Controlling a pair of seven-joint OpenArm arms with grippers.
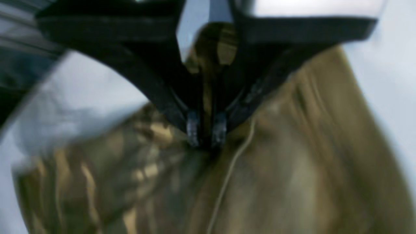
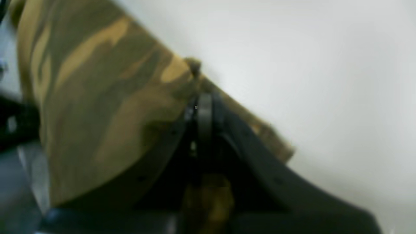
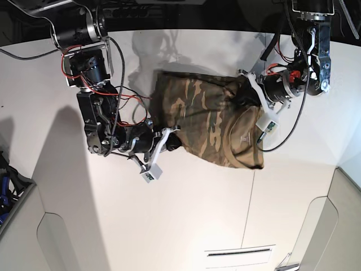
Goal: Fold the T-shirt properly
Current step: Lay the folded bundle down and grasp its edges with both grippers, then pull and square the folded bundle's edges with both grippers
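Spanning the middle of the desk [image 3: 169, 226], the T-shirt [image 3: 208, 121] runs lengthwise from arm to arm. Right gripper [image 3: 171, 141] pinches its near edge; left gripper [image 3: 248, 93] clamps cloth at the opposite, far end.

One camera looks straight down from high above and sees the whole white table [image 3: 169, 214], both arms and the T-shirt [image 3: 208, 121] between them. Two more cameras sit on the arms, very close to the cloth, and their pictures are blurry. One looks along the left pincer [image 1: 206, 131] down at the T-shirt. The other looks along the right pincer [image 2: 203, 109] at the T-shirt and the table. All three views share the T-shirt.
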